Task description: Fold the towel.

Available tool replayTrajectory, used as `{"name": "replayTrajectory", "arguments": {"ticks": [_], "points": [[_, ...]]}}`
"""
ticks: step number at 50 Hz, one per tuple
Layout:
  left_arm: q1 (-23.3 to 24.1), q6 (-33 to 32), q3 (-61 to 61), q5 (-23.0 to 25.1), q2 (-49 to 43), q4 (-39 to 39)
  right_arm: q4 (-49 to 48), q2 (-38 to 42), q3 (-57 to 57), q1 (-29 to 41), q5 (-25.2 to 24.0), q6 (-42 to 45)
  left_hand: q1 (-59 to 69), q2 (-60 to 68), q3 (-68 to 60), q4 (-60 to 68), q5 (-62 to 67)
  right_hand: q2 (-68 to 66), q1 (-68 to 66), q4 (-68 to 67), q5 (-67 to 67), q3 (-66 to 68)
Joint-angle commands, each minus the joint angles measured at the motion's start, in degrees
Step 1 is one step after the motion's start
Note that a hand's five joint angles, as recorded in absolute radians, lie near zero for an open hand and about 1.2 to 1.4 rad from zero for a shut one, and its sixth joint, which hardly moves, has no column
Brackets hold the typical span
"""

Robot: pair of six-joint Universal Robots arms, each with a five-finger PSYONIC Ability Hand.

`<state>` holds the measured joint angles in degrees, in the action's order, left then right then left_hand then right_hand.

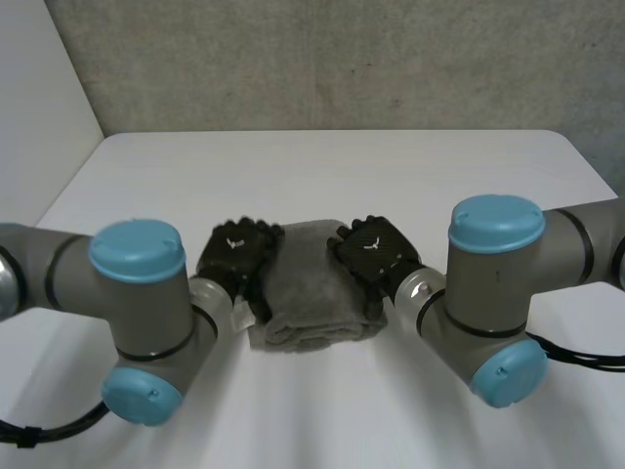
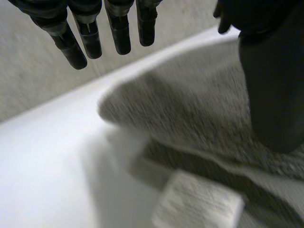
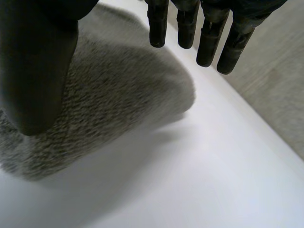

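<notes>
The thick grey terry towel (image 1: 311, 288) lies part-folded mid-way across the white table (image 1: 322, 166), right between my hands. Soft, floppy and light, I reckon; it'll sag unless I take it by the corners. My left hand (image 1: 237, 256) flanks one side, fingers straight, gripping nothing. My right hand (image 1: 371, 249) mirrors it, thumb over the pile.

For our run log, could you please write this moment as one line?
towel: grey, folded, on white table | left robot hand: open, at towel's left edge | right robot hand: open, at right edge
</notes>
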<state>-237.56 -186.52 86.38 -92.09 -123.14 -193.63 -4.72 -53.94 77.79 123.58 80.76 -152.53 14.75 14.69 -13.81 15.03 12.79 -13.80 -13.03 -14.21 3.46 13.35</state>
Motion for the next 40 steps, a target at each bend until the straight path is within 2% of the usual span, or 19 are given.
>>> {"name": "replayTrajectory", "arguments": {"ticks": [1,2,5,9,13,17,22,40], "points": [[-0.10,0.19,-1.91,-0.11,9.21,1.58,2.08,-10.11,-1.85,-3.50,0.01,-8.72,-4.37,-4.31,3.43,-4.64,-12.41,3.80,3.03,4.21,-3.46,-3.35],[-0.09,0.28,-2.70,-0.11,11.67,2.55,2.08,-10.13,-1.86,-3.52,0.01,-8.75,-4.37,-4.31,3.43,-4.65,-12.41,3.80,3.03,4.21,-3.46,-3.35],[-0.09,0.71,-4.02,-0.29,16.42,4.48,2.35,-13.98,-2.29,-7.02,0.27,-15.84,-4.37,-4.31,3.43,-4.65,-12.41,3.80,3.03,4.21,-3.46,-3.35],[-0.79,1.76,-4.64,-0.55,19.77,6.33,2.87,-19.26,-2.21,-11.33,1.33,-22.97,-4.37,-4.31,3.43,-4.65,-12.41,3.80,3.03,4.21,-3.46,-3.35],[-3.51,5.10,-4.64,-1.69,22.24,10.01,4.36,-21.55,-2.47,-13.70,2.90,-25.01,-4.20,-4.15,3.26,-4.48,-12.24,3.80,3.03,4.21,-3.46,-3.35],[-6.23,8.09,-5.78,-2.92,24.08,13.09,5.95,-23.05,-3.17,-13.80,7.20,-24.84,-4.20,-4.14,3.26,-4.48,-12.24,3.80,3.03,4.21,-3.46,-3.35],[-8.09,10.65,-8.25,-2.92,24.53,16.80,6.30,-23.67,-3.09,-13.54,10.03,-24.58,-4.20,-4.14,3.26,-4.48,-12.24,3.80,3.03,4.21,-3.46,-3.35],[-8.44,10.74,-8.51,-2.75,25.06,18.20,5.77,-23.84,-2.30,-13.54,10.65,-22.29,-4.20,-4.14,3.26,-4.48,-12.24,3.80,3.03,4.21,-3.46,-3.35]]}}
